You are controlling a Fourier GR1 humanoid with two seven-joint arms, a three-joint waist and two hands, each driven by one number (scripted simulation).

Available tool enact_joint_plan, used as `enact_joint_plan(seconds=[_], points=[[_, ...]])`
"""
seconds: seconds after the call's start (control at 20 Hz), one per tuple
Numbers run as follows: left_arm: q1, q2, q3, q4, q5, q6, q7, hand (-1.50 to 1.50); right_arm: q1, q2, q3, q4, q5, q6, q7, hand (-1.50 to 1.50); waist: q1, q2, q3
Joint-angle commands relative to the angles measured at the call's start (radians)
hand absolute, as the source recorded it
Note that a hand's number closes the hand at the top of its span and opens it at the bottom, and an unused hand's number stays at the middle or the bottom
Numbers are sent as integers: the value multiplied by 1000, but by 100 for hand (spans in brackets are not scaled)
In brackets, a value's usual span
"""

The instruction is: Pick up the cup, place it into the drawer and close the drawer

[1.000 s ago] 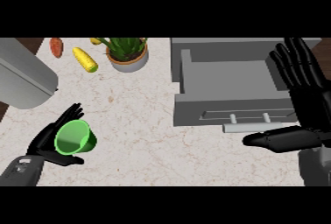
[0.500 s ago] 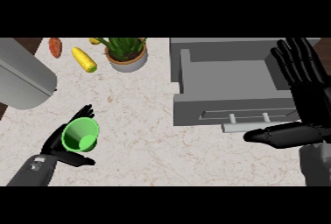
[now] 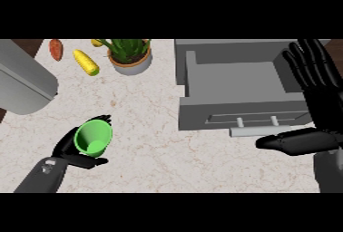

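One cup in hand, one drawer standing open.
The left hand [image 3: 66, 146] has the green cup [image 3: 92, 137] resting on its open palm at the lower left of the counter [image 3: 147, 104], well apart from the open drawer [image 3: 234, 81], seemingly ready to carry it across. The right hand [image 3: 323, 113] rests beside the drawer, fingers straight and spread, probably waiting to push it shut.

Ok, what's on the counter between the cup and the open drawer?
Nothing. In the head view, the counter between the cup, held in the left hand, and the drawer is bare.
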Motion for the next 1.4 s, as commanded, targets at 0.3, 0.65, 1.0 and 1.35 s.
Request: enact_joint_plan(seconds=[0.3, 0.65, 1.0, 1.35], points=[[1, -19, 12, -83, -1, 101, -298, 150, -31, -41, -53, 35, -27, 21, -3, -150, 14, -1, 1], [21, -151, 295, -77, 216, 597, -232, 150, -8, -23, -39, 25, -4, 1, -5, -150, 38, -8, 3], [-102, -173, 265, -145, 239, 348, -224, 150, 25, -38, -57, 29, -17, 28, -23, -150, 32, -14, 6], [-231, -230, 201, -316, 233, 423, -6, 150, 77, 2, -22, 12, 29, 11, -61, -150, 47, -22, 8]])
